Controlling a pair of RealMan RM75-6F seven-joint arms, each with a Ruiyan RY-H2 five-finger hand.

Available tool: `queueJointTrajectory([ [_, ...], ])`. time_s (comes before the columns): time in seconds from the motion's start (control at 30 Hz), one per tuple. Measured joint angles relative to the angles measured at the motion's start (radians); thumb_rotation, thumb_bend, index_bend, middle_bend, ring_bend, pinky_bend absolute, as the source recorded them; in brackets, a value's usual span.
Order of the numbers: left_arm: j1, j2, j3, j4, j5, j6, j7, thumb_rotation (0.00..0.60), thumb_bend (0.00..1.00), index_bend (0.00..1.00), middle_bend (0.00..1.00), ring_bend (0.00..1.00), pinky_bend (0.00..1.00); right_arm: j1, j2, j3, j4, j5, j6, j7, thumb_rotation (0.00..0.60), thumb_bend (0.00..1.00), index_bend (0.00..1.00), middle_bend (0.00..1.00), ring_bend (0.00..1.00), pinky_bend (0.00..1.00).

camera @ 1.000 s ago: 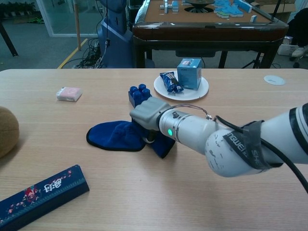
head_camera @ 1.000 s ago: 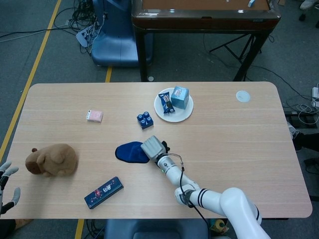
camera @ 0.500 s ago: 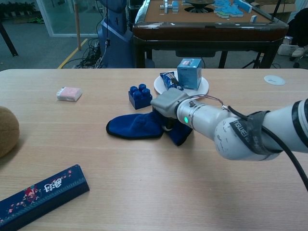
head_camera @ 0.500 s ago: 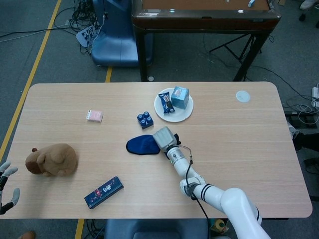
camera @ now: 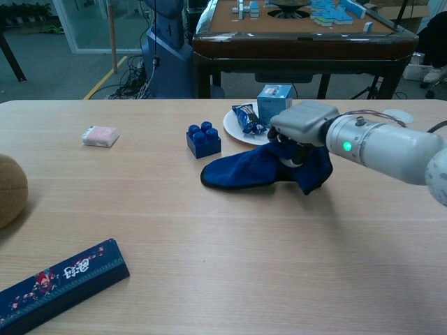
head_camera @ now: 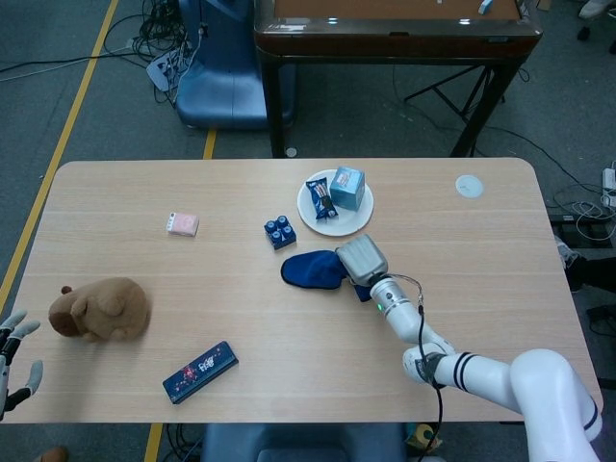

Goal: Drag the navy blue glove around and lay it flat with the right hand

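The soft navy blue glove [camera: 244, 169] lies rumpled near the table's [head_camera: 135, 207] middle, gripped at one end by the right hand [camera: 302, 129]; just beyond, a round white plate [camera: 240, 130] carries a snack packet [camera: 246, 117] and light-blue box [camera: 272, 104]; the left hand [head_camera: 13, 348] hangs released

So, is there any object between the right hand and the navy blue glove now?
No. The right hand is already on the navy blue glove, its fingers down in the bunched end of the cloth. The white plate sits close behind the glove and the blue brick stands off its other end, apart from it.
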Motion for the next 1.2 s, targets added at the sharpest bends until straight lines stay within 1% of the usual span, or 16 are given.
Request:
queueJointTrajectory([
  [0.1, -0.005, -0.001, 0.000, -0.002, 0.003, -0.005, 0.006, 0.600, 0.41, 0.23, 0.13, 0.19, 0.17, -0.052, 0.094, -0.024, -0.085, -0.037, 0.045, 0.038, 0.600, 0.82, 0.76, 0.60, 0.63, 0.85],
  [0.23, -0.010, -0.004, 0.000, -0.006, 0.005, -0.010, 0.014, 0.600, 0.41, 0.23, 0.13, 0.19, 0.17, -0.112, 0.177, -0.059, -0.150, -0.084, 0.097, 0.092, 0.600, 0.81, 0.75, 0.60, 0.62, 0.85],
  [0.33, -0.013, -0.003, -0.002, -0.010, 0.005, -0.012, 0.018, 0.600, 0.41, 0.23, 0.13, 0.19, 0.17, -0.142, 0.215, -0.075, -0.173, -0.107, 0.122, 0.122, 0.600, 0.80, 0.70, 0.57, 0.59, 0.82],
  [0.37, -0.014, -0.003, -0.002, -0.012, 0.005, -0.012, 0.020, 0.600, 0.41, 0.23, 0.13, 0.19, 0.17, -0.149, 0.224, -0.078, -0.178, -0.110, 0.125, 0.128, 0.600, 0.79, 0.67, 0.55, 0.57, 0.80],
  [0.4, -0.015, -0.003, -0.002, -0.013, 0.005, -0.013, 0.022, 0.600, 0.41, 0.23, 0.13, 0.19, 0.17, -0.157, 0.235, -0.083, -0.182, -0.113, 0.128, 0.133, 0.600, 0.75, 0.62, 0.52, 0.54, 0.77],
  [0.47, -0.017, -0.004, -0.002, -0.015, 0.004, -0.016, 0.026, 0.600, 0.41, 0.23, 0.13, 0.19, 0.17, -0.167, 0.248, -0.089, -0.190, -0.113, 0.129, 0.135, 0.600, 0.65, 0.52, 0.46, 0.49, 0.70],
  [0.6, -0.021, -0.007, -0.002, -0.017, 0.003, -0.023, 0.035, 0.600, 0.41, 0.23, 0.13, 0.19, 0.17, -0.181, 0.272, -0.095, -0.210, -0.091, 0.121, 0.133, 0.600, 0.37, 0.30, 0.32, 0.35, 0.56],
  [0.7, -0.023, -0.007, -0.002, -0.020, 0.002, -0.024, 0.038, 0.600, 0.41, 0.23, 0.13, 0.19, 0.17, -0.188, 0.282, -0.098, -0.218, -0.087, 0.118, 0.135, 0.600, 0.24, 0.19, 0.25, 0.28, 0.49],
  [0.8, -0.023, -0.006, -0.003, -0.021, -0.001, -0.023, 0.039, 0.600, 0.41, 0.23, 0.13, 0.19, 0.17, -0.196, 0.294, -0.102, -0.227, -0.087, 0.123, 0.132, 0.600, 0.14, 0.11, 0.19, 0.22, 0.42],
  [0.9, -0.023, -0.005, -0.005, -0.020, -0.007, -0.024, 0.038, 0.600, 0.41, 0.23, 0.13, 0.19, 0.17, -0.206, 0.315, -0.104, -0.248, -0.084, 0.134, 0.131, 0.600, 0.08, 0.05, 0.13, 0.17, 0.36],
  [1.1, -0.027, -0.007, -0.007, -0.014, -0.013, -0.029, 0.039, 0.600, 0.41, 0.23, 0.13, 0.19, 0.17, -0.239, 0.376, -0.104, -0.312, -0.096, 0.195, 0.131, 0.600, 0.08, 0.02, 0.10, 0.13, 0.32],
  [1.2, -0.029, -0.007, -0.010, -0.012, -0.015, -0.028, 0.036, 0.600, 0.41, 0.23, 0.13, 0.19, 0.17, -0.264, 0.416, -0.105, -0.351, -0.111, 0.234, 0.141, 0.600, 0.08, 0.02, 0.10, 0.13, 0.31],
])
